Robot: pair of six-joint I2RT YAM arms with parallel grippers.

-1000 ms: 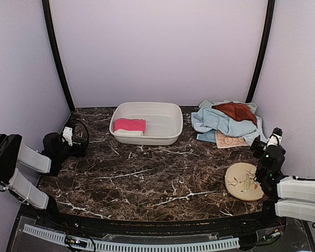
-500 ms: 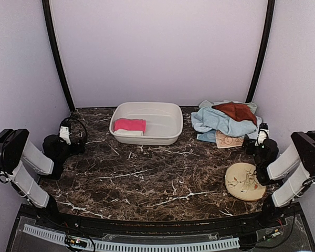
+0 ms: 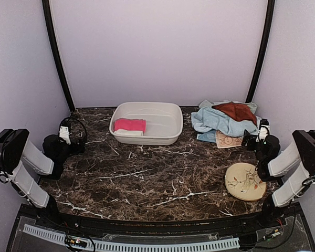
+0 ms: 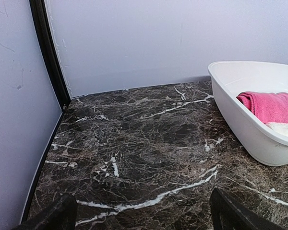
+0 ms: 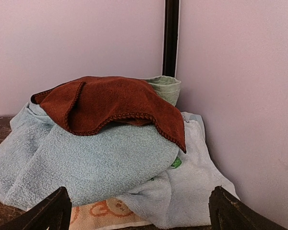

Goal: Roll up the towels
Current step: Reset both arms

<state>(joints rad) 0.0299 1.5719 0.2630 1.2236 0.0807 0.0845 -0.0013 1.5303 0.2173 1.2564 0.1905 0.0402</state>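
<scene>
Right gripper (image 5: pixel 139 191) & left gripper (image 4: pixel 143 196) both spread wide, empty. Towels (image 3: pixel 226 121) heaped in far-right corner, rust-brown towel (image 5: pixel 110 103) atop light blue towel (image 5: pixel 86 163); w/ that overlap one pinch may lift two & drag the pile

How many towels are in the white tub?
2. A pink towel lies at the white tub's left end, and a cream-white towel touches it on the near side. Anything underneath them would be hidden.
</scene>
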